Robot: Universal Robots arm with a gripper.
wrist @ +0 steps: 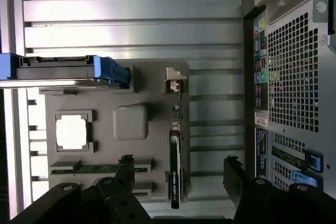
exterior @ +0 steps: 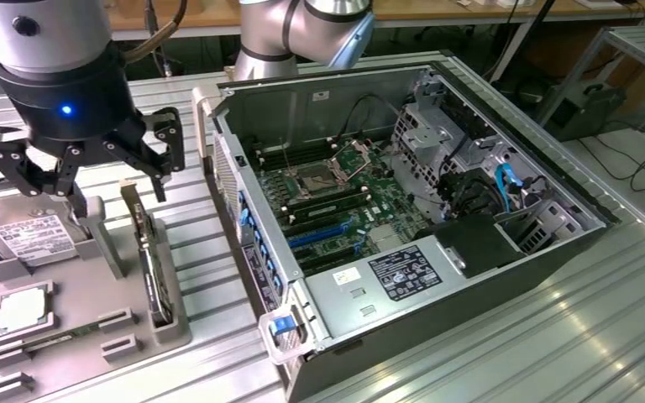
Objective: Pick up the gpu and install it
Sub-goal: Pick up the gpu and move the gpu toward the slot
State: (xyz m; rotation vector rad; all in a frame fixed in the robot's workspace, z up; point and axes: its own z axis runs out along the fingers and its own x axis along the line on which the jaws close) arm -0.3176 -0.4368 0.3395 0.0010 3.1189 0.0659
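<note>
On the grey holder tray (exterior: 76,336) (wrist: 147,77), at the exterior view's left, the gpu (exterior: 152,269) (wrist: 176,166) stands on its long edge in a narrow slot along the tray side nearest the computer case (exterior: 300,109) (wrist: 294,77). The gripper (exterior: 98,180) (wrist: 178,162) hangs directly above the tray with its jaws spread wide and nothing held. In the wrist view, the card lies between the two black fingers (wrist: 123,182), with clear space on either side of it. The fingertips sit near the upper end of the card; contact cannot be confirmed.

Other tray positions:
- hard drive (exterior: 31,235) (wrist: 63,69), with a white label, resting at the far end of the tray
- square silver chip (exterior: 26,306) (wrist: 71,132), seated in its own recess

The case lies on its side, panel removed, with the motherboard (exterior: 334,210) exposed
</note>
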